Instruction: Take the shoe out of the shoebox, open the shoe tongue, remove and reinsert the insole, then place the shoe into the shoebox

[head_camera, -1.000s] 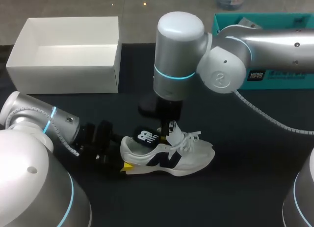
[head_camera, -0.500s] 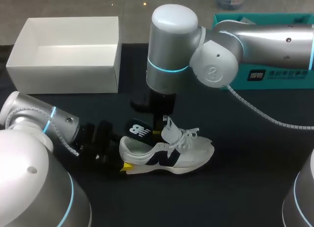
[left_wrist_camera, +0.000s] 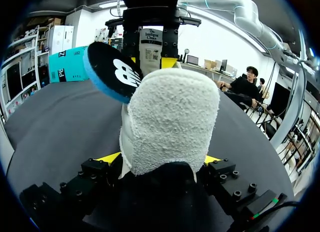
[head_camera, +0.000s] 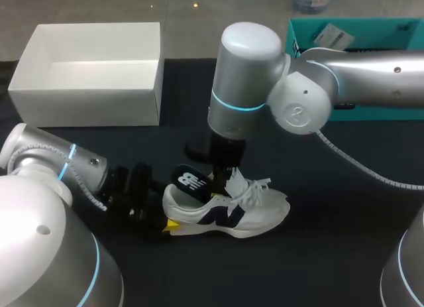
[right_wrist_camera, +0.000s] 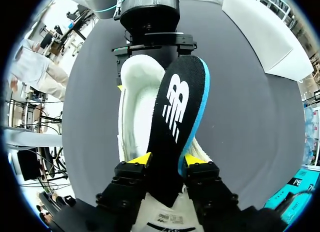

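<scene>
One shoe (head_camera: 232,214), one insole (right_wrist_camera: 175,122), one shoebox (head_camera: 86,95) (far left); right gripper (right_wrist_camera: 166,159) narrowly pinches the insole, left gripper (left_wrist_camera: 162,159) clamps the shoe's heel.

From the left wrist, the front of the black, blue-edged foam insole (left_wrist_camera: 107,71) and much of the right gripper are hidden by the heel of the white fabric sneaker (left_wrist_camera: 170,117).

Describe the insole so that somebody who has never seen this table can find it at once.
On the dark table, nearer the robot than the white shoebox, stands a white shoe. The insole rises slanted out of its opening, pinched by the right gripper. It is the only flat black piece with a blue edge and a white logo.
</scene>
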Robot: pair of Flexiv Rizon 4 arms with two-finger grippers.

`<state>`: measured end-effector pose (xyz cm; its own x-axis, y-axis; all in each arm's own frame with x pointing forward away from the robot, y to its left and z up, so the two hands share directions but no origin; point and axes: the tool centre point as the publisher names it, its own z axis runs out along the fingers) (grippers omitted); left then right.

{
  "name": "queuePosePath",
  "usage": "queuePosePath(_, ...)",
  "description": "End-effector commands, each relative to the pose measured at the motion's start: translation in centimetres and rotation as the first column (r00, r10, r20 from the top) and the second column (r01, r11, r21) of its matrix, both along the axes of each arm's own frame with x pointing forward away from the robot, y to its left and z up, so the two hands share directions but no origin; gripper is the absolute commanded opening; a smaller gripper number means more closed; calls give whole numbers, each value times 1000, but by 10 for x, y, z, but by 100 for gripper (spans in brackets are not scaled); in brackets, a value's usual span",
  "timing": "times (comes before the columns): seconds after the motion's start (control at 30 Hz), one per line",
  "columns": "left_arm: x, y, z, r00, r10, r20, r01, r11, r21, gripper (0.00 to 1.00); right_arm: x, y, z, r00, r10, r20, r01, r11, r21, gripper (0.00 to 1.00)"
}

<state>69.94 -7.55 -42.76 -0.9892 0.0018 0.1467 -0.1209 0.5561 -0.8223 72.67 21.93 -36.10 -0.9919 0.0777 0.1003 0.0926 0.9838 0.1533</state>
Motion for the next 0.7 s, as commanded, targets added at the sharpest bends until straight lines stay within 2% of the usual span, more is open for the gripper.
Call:
queuePosePath(0.03,1,0,-5,1000,0,-1,0,1000,1,0,0,-6,-5,1000,-7,-5,7,1000,9,37)
queuePosePath(0.1,1,0,-5,1000,0,-1,0,1000,1,0,1,-7,-8,1000,-11,-9,11,1000,14,33)
queuePosePath(0.17,1,0,-5,1000,0,-1,0,1000,1,0,3,-6,-11,1000,-10,-14,10,1000,16,20)
queuePosePath(0.2,1,0,-5,1000,0,-1,0,1000,1,0,4,-6,-12,1000,-10,-15,10,1000,17,5)
queuePosePath(0.23,1,0,-5,1000,0,-1,0,1000,1,0,5,-5,-12,1000,-8,-16,8,1000,18,0)
queuePosePath(0.7,1,0,-5,1000,0,-1,0,1000,1,0,28,27,14,992,104,66,-109,992,65,0)
